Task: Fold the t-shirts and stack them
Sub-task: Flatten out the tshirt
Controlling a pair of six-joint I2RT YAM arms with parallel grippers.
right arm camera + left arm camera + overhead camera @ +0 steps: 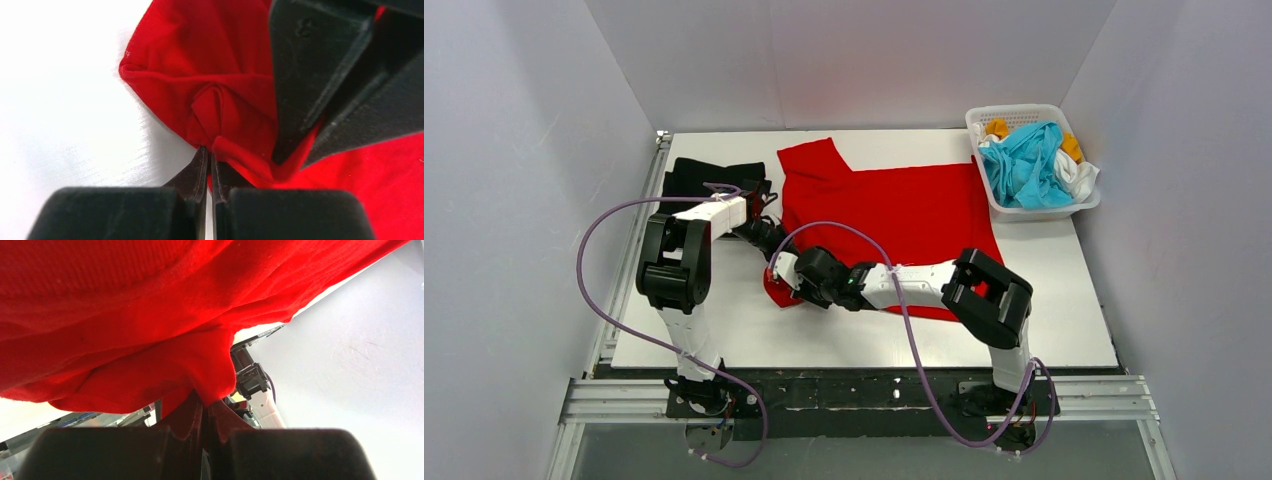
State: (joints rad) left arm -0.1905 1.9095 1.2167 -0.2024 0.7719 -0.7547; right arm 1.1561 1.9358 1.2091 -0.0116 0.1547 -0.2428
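Observation:
A bright red t-shirt (904, 205) lies spread across the middle of the white table, one sleeve pointing to the back. Its near-left corner is bunched up where both grippers meet. My left gripper (771, 246) is shut on a fold of the red t-shirt (150, 330), which drapes over the left wrist view above the jaws (206, 404). My right gripper (210, 150) is shut on a crumpled edge of the red t-shirt (215, 100) right at the table surface, and in the top view it (777, 278) sits just in front of the left one. A black t-shirt (714, 176) lies folded at the back left.
A white lattice basket (987, 116) at the back right holds cyan (1024, 165), white (1079, 178) and orange-yellow (997, 128) shirts. The left gripper's black body (325, 75) fills the upper right of the right wrist view. Grey walls enclose the table on three sides.

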